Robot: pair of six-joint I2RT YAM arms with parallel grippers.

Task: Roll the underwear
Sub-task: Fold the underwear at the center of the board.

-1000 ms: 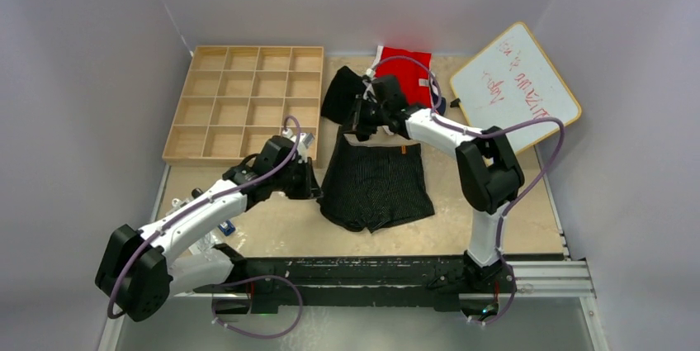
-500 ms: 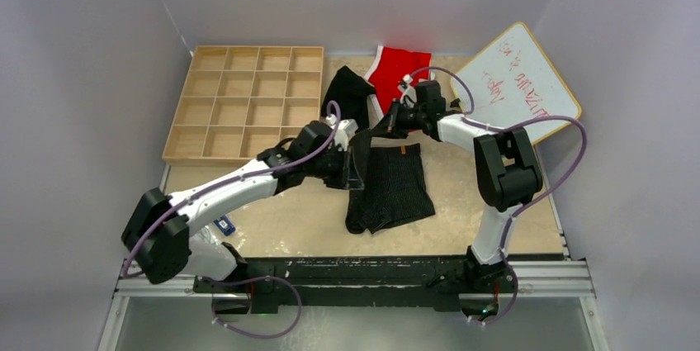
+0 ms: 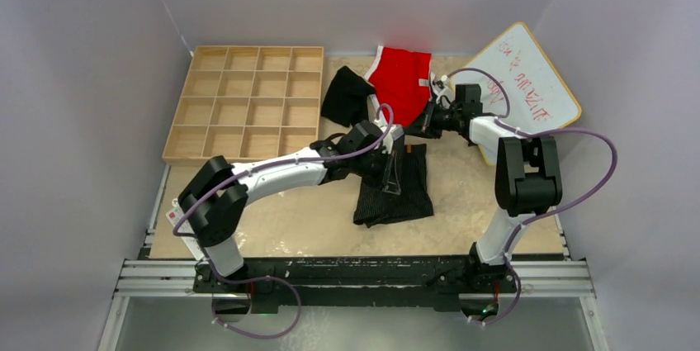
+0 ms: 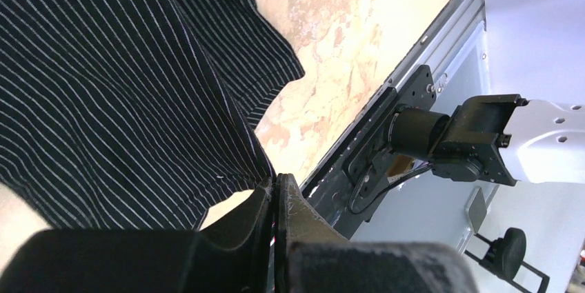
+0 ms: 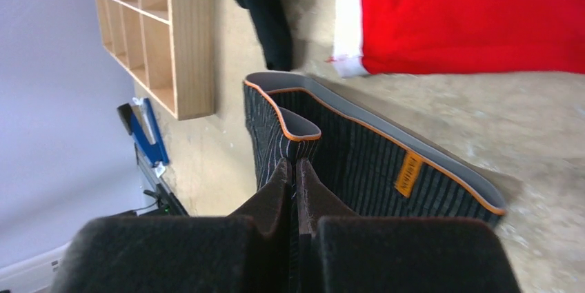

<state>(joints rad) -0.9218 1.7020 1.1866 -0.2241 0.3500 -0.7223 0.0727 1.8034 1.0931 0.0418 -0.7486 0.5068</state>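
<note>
Far left, a tray (image 3: 243, 103) of pale wood, rigid, gridded into square cells, well apart from the action. Just right of it, slumped on the mottled beige table (image 3: 289, 219), the plain pair (image 3: 347, 97): matte black, limp, crumpled, not yet rolled. Then centre stage: left gripper (image 4: 276, 186) pinched tight on a side edge of the striped pair (image 3: 400, 194), holding that flap up over the middle. Fine ribbed knit there, black with thin pale lines, soft and stretchy by the look of it, lying mid-table between the two arms and only partly folded over. Looks like the lengthwise fold before any rolling, so early in the job, with one garment half-folded and one waiting. Just behind, red briefs (image 3: 403, 83) with white trim, smooth, spread flat, no part of this. Next along, right gripper (image 5: 295, 169) clamped on the waistband corner, keeping taut a grey elastic band piped in orange, with a small orange tab sewn below it. Next move, most likely: lay the flap down square so the edges line up, let go without tugging the knit askew, then start the roll from one end. Far right, a whiteboard (image 3: 516, 87), hard and glossy, round-cornered, scrawled in red, sitting askew.
</note>
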